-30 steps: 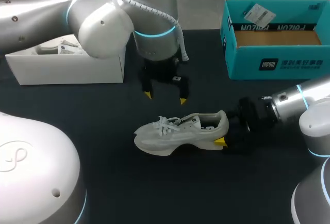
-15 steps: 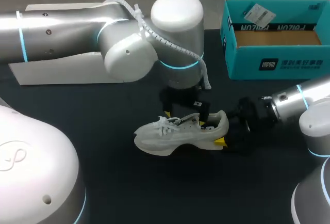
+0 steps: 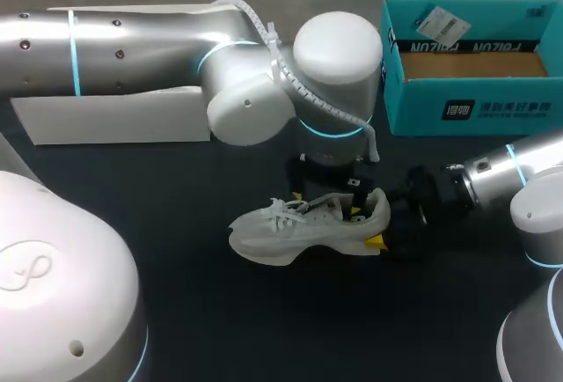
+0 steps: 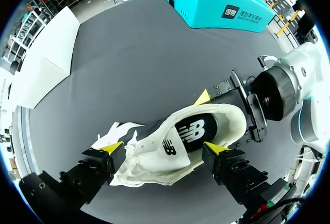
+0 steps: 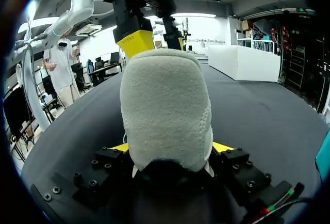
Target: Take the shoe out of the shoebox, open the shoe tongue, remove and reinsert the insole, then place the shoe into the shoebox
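Head view: a grey-white shoe (image 3: 299, 228) lies on its sole on the black desk (image 3: 264, 312), with its heel toward the right arm.
Right gripper (image 3: 380, 224): clamped on the heel from both sides. From above only one yellow tip shows, the other hidden behind the heel. In the right wrist view the heel of the shoe (image 5: 165, 110) fills the space between the tips of the right gripper (image 5: 170, 149).
Left gripper (image 4: 164, 147): fingers wide apart, over the shoe (image 4: 180, 141), one by the laces and the other at the opening near the heel. Whether they touch it is unclear. From above the left gripper (image 3: 327, 204) shows plainly below its own wrist.
Insole (image 4: 196, 131): dark, seen inside the opening.
Shoebox (image 3: 466, 109): teal, open, well apart from the shoe, cut off at the edge.
White box (image 3: 114, 122): half hidden behind the left arm (image 3: 176, 39).
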Controlling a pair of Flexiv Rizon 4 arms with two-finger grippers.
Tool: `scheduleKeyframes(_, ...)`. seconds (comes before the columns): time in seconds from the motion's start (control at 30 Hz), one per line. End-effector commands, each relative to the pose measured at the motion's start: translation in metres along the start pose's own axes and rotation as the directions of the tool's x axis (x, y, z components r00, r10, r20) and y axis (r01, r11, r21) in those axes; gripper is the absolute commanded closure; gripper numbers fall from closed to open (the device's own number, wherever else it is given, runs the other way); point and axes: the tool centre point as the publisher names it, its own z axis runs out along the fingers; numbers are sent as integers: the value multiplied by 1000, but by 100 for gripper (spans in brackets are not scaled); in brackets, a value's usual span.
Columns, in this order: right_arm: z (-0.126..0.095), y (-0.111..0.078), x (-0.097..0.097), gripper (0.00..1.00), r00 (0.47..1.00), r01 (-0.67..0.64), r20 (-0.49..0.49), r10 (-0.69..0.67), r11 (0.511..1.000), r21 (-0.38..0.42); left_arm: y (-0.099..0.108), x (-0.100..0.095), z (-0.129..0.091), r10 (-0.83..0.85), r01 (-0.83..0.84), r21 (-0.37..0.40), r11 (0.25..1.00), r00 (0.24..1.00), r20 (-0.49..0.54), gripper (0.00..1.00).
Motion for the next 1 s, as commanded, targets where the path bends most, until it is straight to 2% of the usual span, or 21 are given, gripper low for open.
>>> scheduleKeyframes(0.03,5,-4,1,100,1000,-1,2,1,1000,3,-2,6,3,-8,7,11,1000,999,39,0)
scheduleKeyframes(0.37,5,-4,1,100,1000,-1,2,1,1000,3,-6,-3,17,-31,31,1,1000,989,143,0)
scheduleKeyframes(0.57,5,-4,1,100,1000,-1,2,1,1000,3,-1,-16,12,-56,56,5,998,981,188,0)
scheduleKeyframes(0.63,5,-4,1,100,1000,-1,2,1,1000,3,1,-22,8,-68,70,-5,998,980,189,21)
scheduleKeyframes(0.67,5,-4,1,100,1000,-1,2,1,1000,3,2,-25,5,-78,81,-10,997,979,187,26)
scheduleKeyframes(0.7,5,-4,1,100,1000,-1,2,1,1000,3,3,-28,3,-85,90,-17,996,979,187,36)
scheduleKeyframes(0.73,5,-4,1,100,1000,-1,2,1,1000,3,4,-30,2,-90,96,-23,995,978,186,40)
scheduleKeyframes(0.8,5,-4,1,100,1000,-1,2,1,1000,3,7,-37,-4,-103,113,-50,992,981,166,45)
scheduleKeyframes(0.83,5,-4,1,100,1000,-1,2,1,1000,3,8,-39,-6,-108,118,-54,992,981,162,52)
scheduleKeyframes(1.0,5,-4,1,100,1000,-1,2,1,1000,3,13,-45,-16,-112,121,-81,989,988,110,53)
